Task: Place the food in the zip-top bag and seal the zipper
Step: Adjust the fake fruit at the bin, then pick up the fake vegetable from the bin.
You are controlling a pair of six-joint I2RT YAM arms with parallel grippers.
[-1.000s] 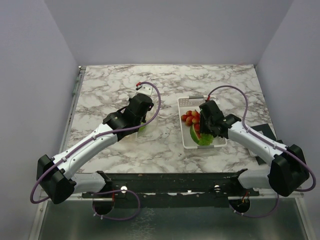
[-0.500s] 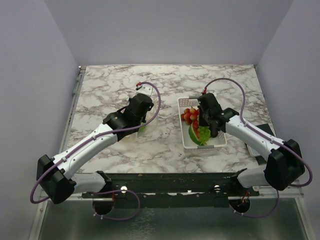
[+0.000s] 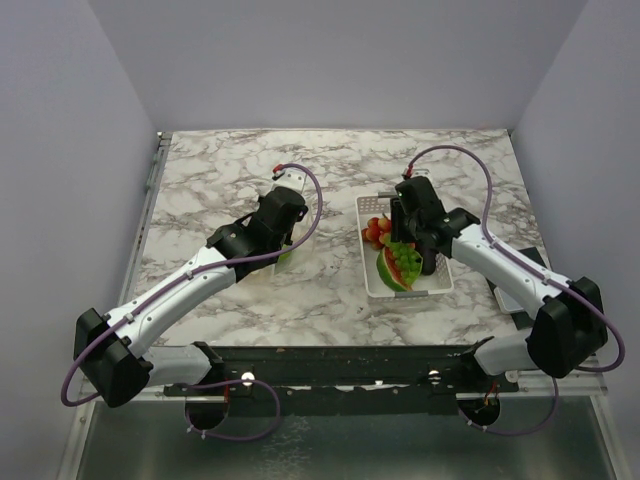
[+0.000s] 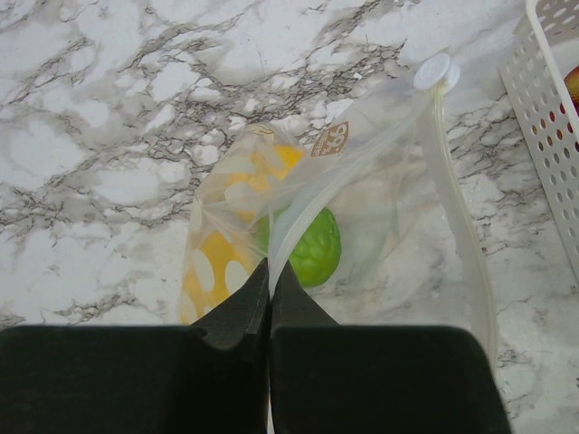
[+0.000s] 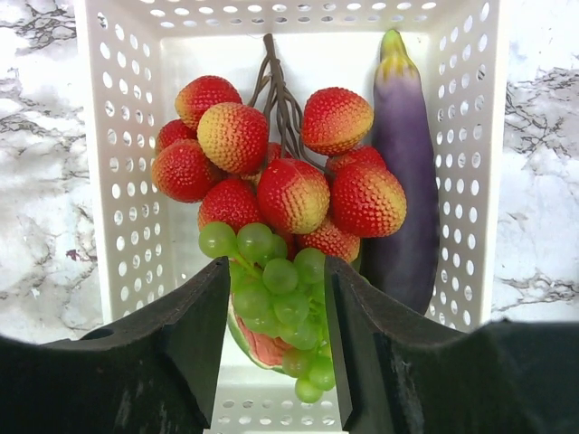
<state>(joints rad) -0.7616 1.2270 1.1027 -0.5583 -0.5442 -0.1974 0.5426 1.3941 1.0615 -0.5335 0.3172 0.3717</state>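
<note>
Soft, even light comes from above. The marble desk point(image 3: 230, 170) looks bright, and the arms point(image 3: 180, 290) drop only faint, fuzzy shadows on it. The zip-top bag point(image 4: 389, 208) has a few pale shiny patches. The food point(image 5: 289, 194) in the white basket point(image 5: 118, 136) looks sharp and colourful. The left tool point(image 4: 270, 271) and the right tool point(image 5: 276, 280) are so dark up close that they show hardly any detail.

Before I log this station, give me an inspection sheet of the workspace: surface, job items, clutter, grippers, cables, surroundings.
Surface: marble table, no spills seen.
Job's things: bag open, yellow piece and green piece inside; lychees, grapes, watermelon in basket.
Clutter: eggplant in basket.
Grippers: left gripper shut on bag; right gripper open, straddling grapes.
Cables: purple cables arch above the table.
Surroundings: plain walls.
</note>
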